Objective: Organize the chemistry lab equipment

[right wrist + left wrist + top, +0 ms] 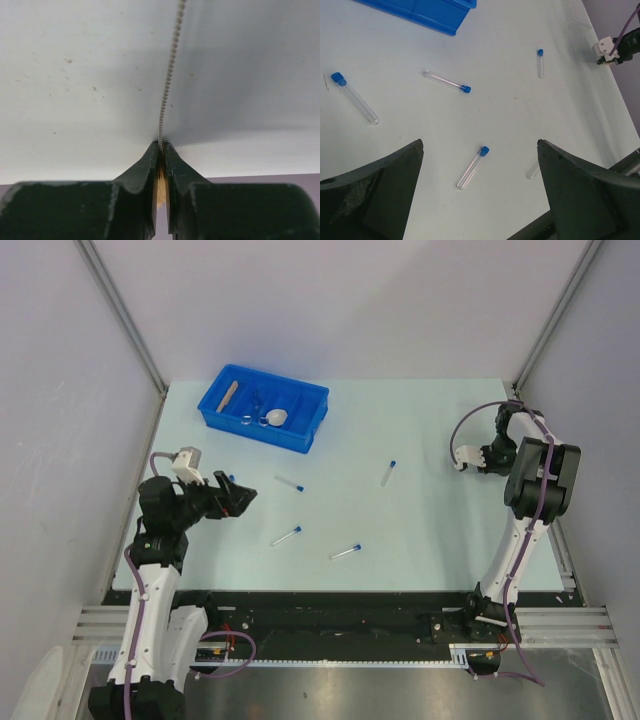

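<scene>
Readiness shows in the left hand (480,145): jaws wide, it hangs over the small clear blue-capped tubes (472,167) strewn on the pale worktop (430,530). The right hand (161,147), out at the edge, pinches a thin brown-handled tool (160,187), probably to stow it.

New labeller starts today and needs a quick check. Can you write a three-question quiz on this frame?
1. How many small clear blue-capped tubes lie loose on the pale table?
2. True or false: the left gripper holds one of those tubes.
3. The right gripper is: A open; B shut on the thin brown-handled tool; C shut on a tube.
Key: 1 five; 2 false, its jaws are open and empty; 3 B.
</scene>
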Controlling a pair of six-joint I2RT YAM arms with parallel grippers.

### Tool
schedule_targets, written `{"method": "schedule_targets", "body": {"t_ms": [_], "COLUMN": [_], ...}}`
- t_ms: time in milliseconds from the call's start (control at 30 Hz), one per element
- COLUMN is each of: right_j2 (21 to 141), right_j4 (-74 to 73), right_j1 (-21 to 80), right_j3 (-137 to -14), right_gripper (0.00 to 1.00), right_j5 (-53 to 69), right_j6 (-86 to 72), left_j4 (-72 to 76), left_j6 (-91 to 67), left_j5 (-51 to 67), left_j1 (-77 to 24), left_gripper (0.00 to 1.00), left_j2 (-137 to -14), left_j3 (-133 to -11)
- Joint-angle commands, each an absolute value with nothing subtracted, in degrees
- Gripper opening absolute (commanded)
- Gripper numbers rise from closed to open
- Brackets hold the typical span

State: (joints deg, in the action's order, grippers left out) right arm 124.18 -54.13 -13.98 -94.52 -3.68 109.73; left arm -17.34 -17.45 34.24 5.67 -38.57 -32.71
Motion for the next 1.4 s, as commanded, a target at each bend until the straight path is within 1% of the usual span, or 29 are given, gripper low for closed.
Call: {"method": "schedule_targets", "body": {"t_ms": [0,33,167,233,267,400,500,533,600,733,800,833,900,967,1033,1067,1100,1200,1267,1367], "right_j2": [119.4,118.3,111.5,107.2,105.9,97.1,92.0,88.5,84.9,76.1,73.9,71.8,70.0,68.1,67.4,67.1,66.8,66.3,66.3,66.4], "right_j4": [-56.8,-57.0,-56.6,-56.6,-56.8,-59.0,-62.1,-62.8,-64.7,-67.7,-69.5,-70.0,-70.0,-69.4,-69.1,-68.9,-68.9,-68.5,-67.9,-67.2], "right_j1": [-13.3,-13.1,-11.3,-9.7,-9.2,-5.2,-1.9,0.5,4.3,15.5,19.9,24.6,29.0,35.1,38.3,40.9,41.7,43.9,44.4,44.6], "right_j3": [-93.9,-93.2,-88.3,-85.1,-84.1,-79.0,-76.1,-74.3,-72.2,-68.7,-68.6,-68.3,-67.9,-67.6,-67.6,-67.5,-67.4,-66.7,-66.5,-66.3], "right_gripper": [0.10,0.10,0.06,0.04,0.02,0.00,0.00,0.00,0.00,0.00,0.00,0.00,0.00,0.00,0.00,0.00,0.00,0.00,0.00,0.00], "right_j5": [-0.6,1.8,5.3,7.5,8.3,12.8,14.9,15.2,15.6,16.0,16.6,16.5,15.7,14.7,14.2,13.8,13.8,13.2,12.7,12.2], "right_j6": [111.1,111.4,113.0,112.9,112.8,112.1,112.4,112.5,113.1,112.7,110.8,110.2,108.6,106.0,103.3,102.5,102.1,101.4,101.3,101.3], "left_j4": [-14.3,-13.4,-8.8,-6.6,-2.8,5.2,7.1,8.3,13.7,24.2,26.4,27.8,28.8,30.7,34.1,35.8,39.9,44.0,43.9,43.5], "left_j6": [-16.2,-16.7,-20.7,-24.8,-29.3,-39.4,-43.6,-45.3,-50.9,-59.1,-60.5,-61.3,-62.0,-63.6,-66.3,-67.4,-68.6,-72.6,-72.9,-73.2], "left_j5": [38.3,41.6,50.5,55.0,56.6,59.5,56.5,55.7,53.7,50.3,48.3,47.9,46.4,46.0,45.6,45.6,45.5,45.1,44.5,43.6], "left_j1": [5.4,5.3,5.4,5.4,5.4,4.0,0.5,-4.2,-10.0,-19.8,-25.3,-27.1,-32.2,-35.4,-39.3,-40.4,-42.3,-45.5,-47.6,-50.2], "left_gripper": [1.00,1.00,1.00,1.00,1.00,1.00,1.00,1.00,1.00,1.00,1.00,1.00,1.00,1.00,1.00,0.99,0.95,0.88,0.84,0.74], "left_j2": [-38.4,-38.8,-43.5,-45.7,-46.1,-46.7,-45.9,-46.2,-47.5,-55.3,-60.2,-61.9,-67.1,-70.7,-75.7,-77.2,-79.7,-83.9,-86.3,-89.4], "left_j3": [-32.7,-32.3,-30.9,-30.2,-28.2,-23.8,-23.5,-23.5,-23.7,-25.6,-27.1,-29.2,-31.6,-34.9,-36.9,-37.3,-37.4,-38.4,-39.0,-40.5]}}
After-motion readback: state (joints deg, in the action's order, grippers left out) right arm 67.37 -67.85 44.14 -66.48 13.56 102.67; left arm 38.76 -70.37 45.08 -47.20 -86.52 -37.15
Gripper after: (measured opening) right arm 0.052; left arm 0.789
